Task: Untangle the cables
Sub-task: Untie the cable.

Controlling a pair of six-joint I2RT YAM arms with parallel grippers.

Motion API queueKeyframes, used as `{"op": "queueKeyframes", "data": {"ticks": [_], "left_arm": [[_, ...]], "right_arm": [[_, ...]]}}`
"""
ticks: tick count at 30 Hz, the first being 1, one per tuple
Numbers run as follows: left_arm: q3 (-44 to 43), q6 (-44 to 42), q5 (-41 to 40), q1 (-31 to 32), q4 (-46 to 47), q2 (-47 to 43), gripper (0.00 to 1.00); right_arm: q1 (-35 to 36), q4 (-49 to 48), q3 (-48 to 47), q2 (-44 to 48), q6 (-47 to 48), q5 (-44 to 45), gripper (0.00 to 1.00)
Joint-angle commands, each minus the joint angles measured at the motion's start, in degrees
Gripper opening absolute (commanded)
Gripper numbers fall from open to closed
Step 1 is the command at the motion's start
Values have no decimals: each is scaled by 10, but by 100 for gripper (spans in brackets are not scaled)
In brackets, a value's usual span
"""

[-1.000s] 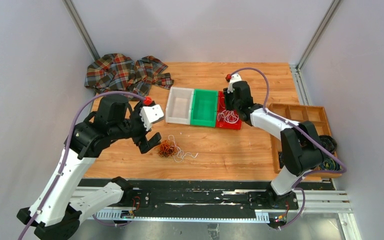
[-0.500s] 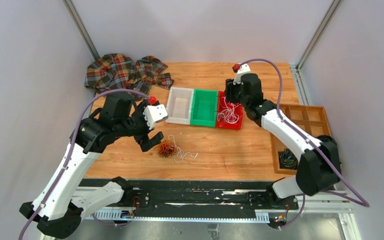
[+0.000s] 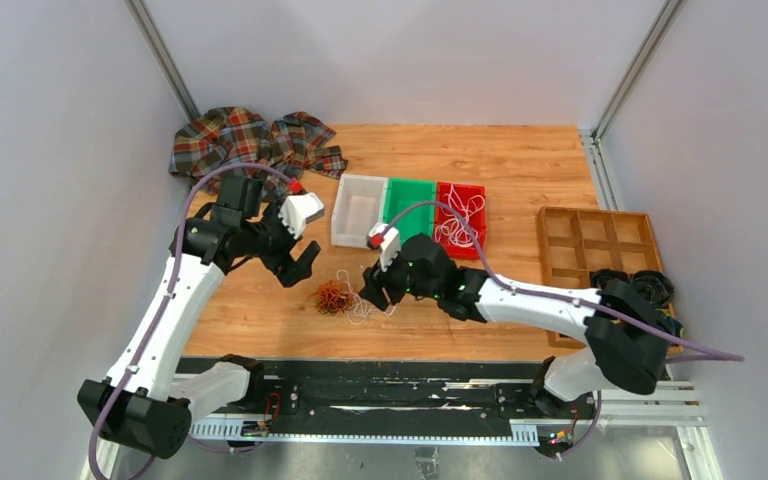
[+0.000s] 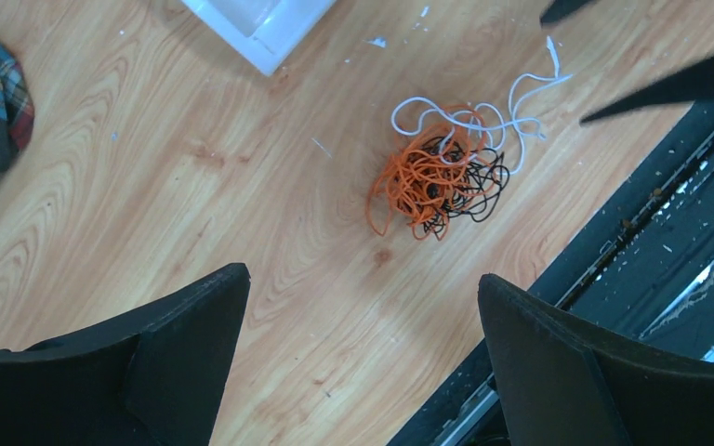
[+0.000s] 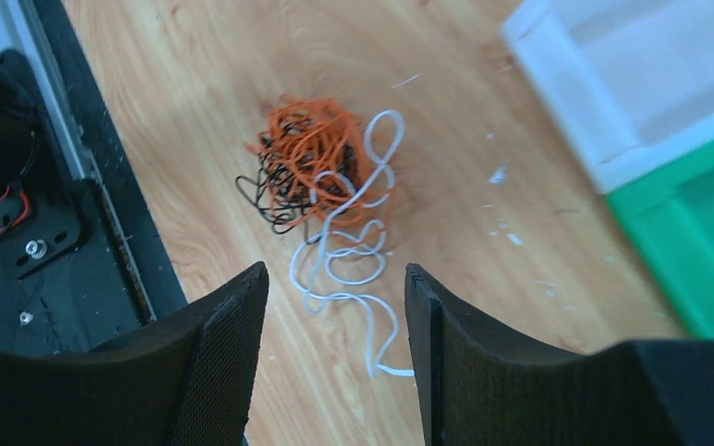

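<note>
Near the tabletop's (image 3: 520, 150) front edge, the right end effector (image 3: 374, 290), just back from the red bin (image 3: 476, 188), is hovering with jaws parted and empty over the knotted orange, black and white cables (image 3: 338, 297). Beside the knot, the left end effector (image 3: 296, 270) is waiting wide open, holding nothing. Farther back, white strands (image 3: 457, 228) are lying in the bin, apparently freed already, so the rest of the knot is awaiting sorting.

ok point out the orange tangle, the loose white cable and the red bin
orange tangle (image 4: 423, 181), left wrist view, middle of the orange clump
white cable (image 5: 346, 253), right wrist view, its loops beside the tangle
red bin (image 3: 460, 186), top external view, far rim
</note>
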State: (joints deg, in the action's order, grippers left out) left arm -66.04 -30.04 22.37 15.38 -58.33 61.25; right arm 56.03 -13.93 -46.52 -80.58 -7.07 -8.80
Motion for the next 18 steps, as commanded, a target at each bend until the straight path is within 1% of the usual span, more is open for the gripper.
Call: {"op": "queueKeyframes", "data": {"ticks": [1, 4, 7, 10, 14, 17, 18], "left_arm": [[11, -6, 43, -30, 22, -8, 98], [21, -8, 48, -31, 23, -21, 98], [27, -2, 50, -31, 22, -35, 98], [29, 0, 53, -31, 23, -47, 98], [32, -7, 64, -31, 23, -59, 98], [35, -12, 80, -31, 22, -58, 98], [35, -13, 86, -31, 23, -56, 98]], "right_arm": [[34, -46, -14, -57, -17, -13, 56], [42, -20, -46, -110, -19, -3, 54], [45, 18, -81, -153, -8, 22, 48], [45, 43, -99, -174, -3, 44, 33], [46, 54, -97, -154, 1, 63, 10], [45, 80, -98, -119, 9, 61, 5], [45, 87, -97, -107, 12, 60, 2]]}}
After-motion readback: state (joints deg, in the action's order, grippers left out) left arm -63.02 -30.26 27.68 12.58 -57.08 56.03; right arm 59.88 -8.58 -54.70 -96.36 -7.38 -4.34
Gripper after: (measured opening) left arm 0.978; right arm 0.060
